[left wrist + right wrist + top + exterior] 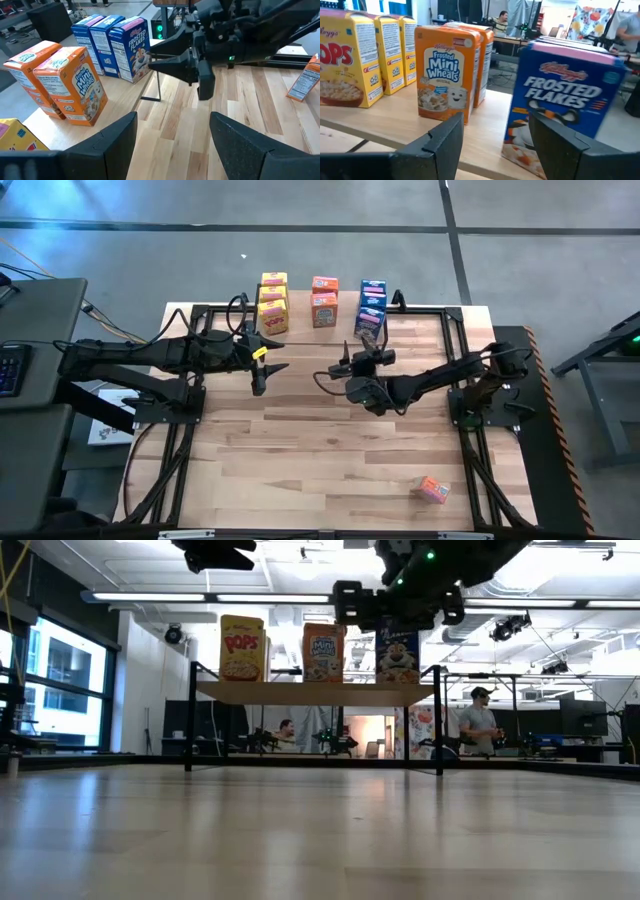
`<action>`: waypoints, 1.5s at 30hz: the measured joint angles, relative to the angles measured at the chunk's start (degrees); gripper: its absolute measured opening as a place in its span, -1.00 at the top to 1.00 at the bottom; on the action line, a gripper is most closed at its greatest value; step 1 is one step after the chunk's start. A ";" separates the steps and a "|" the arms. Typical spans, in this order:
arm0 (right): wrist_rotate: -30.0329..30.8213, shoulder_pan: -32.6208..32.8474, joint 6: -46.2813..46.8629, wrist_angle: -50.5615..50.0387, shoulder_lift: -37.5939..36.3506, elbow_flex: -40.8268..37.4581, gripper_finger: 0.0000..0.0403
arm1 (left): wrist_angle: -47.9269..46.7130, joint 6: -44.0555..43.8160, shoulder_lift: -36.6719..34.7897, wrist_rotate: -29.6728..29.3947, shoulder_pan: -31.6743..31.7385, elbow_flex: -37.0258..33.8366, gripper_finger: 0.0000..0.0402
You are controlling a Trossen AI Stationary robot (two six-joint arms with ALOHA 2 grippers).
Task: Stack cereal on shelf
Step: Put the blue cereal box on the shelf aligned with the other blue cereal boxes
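The bench (300,440) is a pale wooden top; at its far edge stands a low shelf (300,315) on thin black legs; on the shelf stand three yellow cereal boxes (273,302) toward its left end, two orange boxes (324,301) in the middle, and blue boxes (372,300) toward its right end; one more orange box (433,489) lies alone on the bench near the near right corner.
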 joint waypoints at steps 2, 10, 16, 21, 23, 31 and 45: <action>0.03 0.08 5.01 -5.42 -1.18 0.00 -0.08 | 0.01 0.00 0.00 -0.02 0.00 0.00 -0.20; -0.96 -0.29 20.32 -19.82 -2.63 0.00 -0.08 | 0.00 -0.02 0.00 0.00 0.00 0.00 -0.20; -0.87 -0.40 25.90 -25.24 -2.63 0.00 -0.08 | -0.04 -0.02 0.00 0.00 0.02 0.00 -0.20; -0.87 -1.03 31.13 -30.45 -2.90 0.00 -0.08 | -0.02 -0.02 0.00 0.00 0.00 0.00 -0.20; -1.20 -1.45 32.56 -31.63 -3.11 0.00 -0.08 | -0.02 -0.02 0.00 -0.01 0.00 0.00 -0.20; -1.44 -2.62 32.72 -32.48 -3.24 0.00 -0.08 | -0.02 0.00 0.00 0.00 0.00 0.00 -0.20; -1.31 -4.53 32.59 -32.83 -3.24 0.00 -0.08 | -0.02 0.00 0.00 0.00 0.00 0.00 -0.20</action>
